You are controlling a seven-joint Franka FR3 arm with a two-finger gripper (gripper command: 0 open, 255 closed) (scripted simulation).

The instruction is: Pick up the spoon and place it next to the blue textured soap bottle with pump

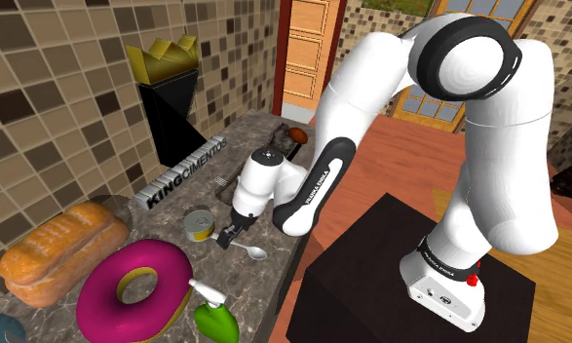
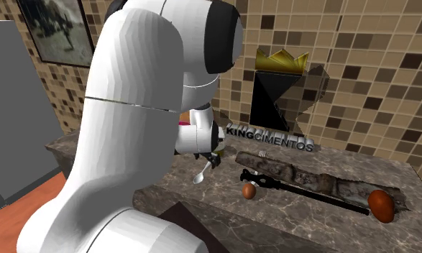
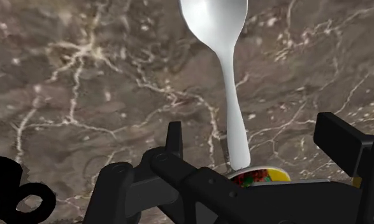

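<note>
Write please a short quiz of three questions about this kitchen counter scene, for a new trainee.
1. True or false: the pale glossy spoon lies inside the big pink ring.
2. Which thing stands nearest the black gripper?
A) the round tin with a yellow label
B) the brown bread loaf
C) the green spray bottle
3. Fill in: in the wrist view, the gripper's fingers stand ____, one on each side of the spoon's handle, not touching it.

Key: 1 false; 2 A; 3 apart.
</note>
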